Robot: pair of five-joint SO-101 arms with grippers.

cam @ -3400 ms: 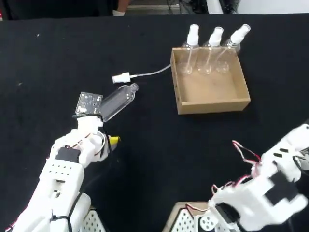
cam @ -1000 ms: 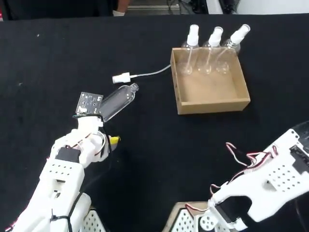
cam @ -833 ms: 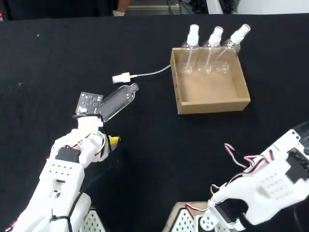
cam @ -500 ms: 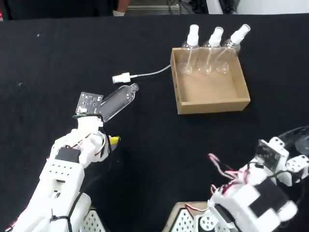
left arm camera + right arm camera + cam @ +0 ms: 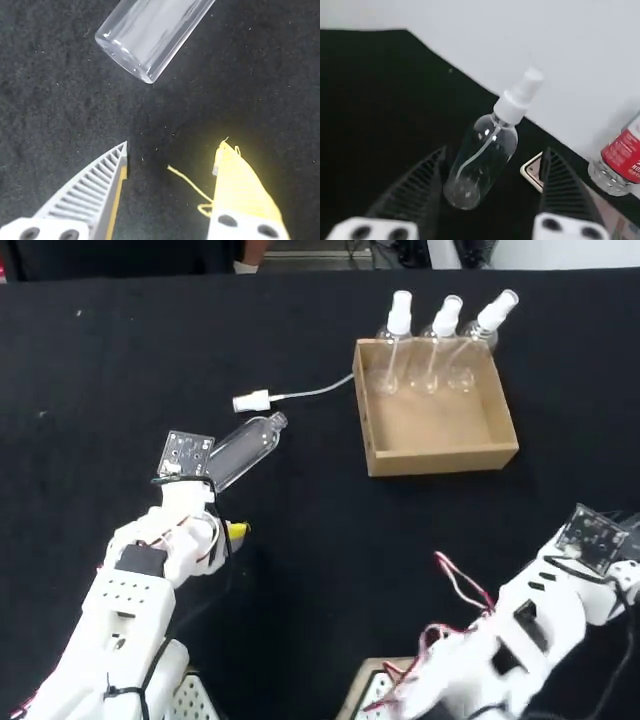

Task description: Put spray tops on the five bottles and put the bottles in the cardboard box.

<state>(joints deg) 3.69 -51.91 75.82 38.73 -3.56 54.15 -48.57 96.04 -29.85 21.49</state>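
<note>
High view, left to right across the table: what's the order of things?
Left wrist camera board → uncapped bottle → cardboard box → right wrist camera board. The loose spray top spans the same stretch as the bottle, so it's left out.

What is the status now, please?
Left gripper open, short of uncapped bottle. Right gripper open, capped bottle just ahead. Three bottles in cardboard box. Spray top loose.

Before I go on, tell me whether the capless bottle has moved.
No. The capless bottle lies where it was, left of the cardboard box.
</note>
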